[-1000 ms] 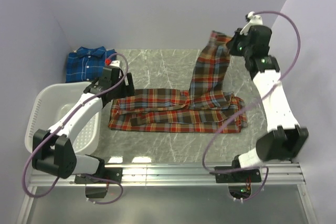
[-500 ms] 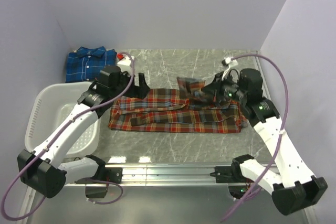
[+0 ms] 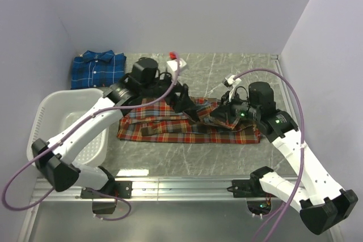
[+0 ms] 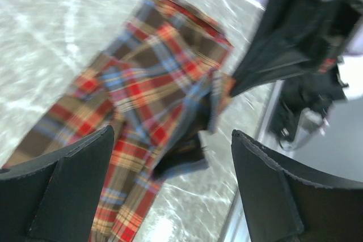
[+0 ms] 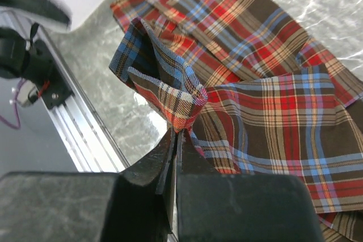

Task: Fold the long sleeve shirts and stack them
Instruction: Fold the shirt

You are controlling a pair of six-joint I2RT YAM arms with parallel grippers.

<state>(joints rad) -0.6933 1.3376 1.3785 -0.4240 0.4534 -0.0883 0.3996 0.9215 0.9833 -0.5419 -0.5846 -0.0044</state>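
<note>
left gripper (image 3: 186, 105) swung in, jaws wide, seemingly above the red-orange shirt (image 3: 187, 131).

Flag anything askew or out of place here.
Only the red plaid shirt: part of it is bunched and lifted, pinched in the right end effector, not lying flat. The blue shirt sits folded; nothing spilled.
</note>
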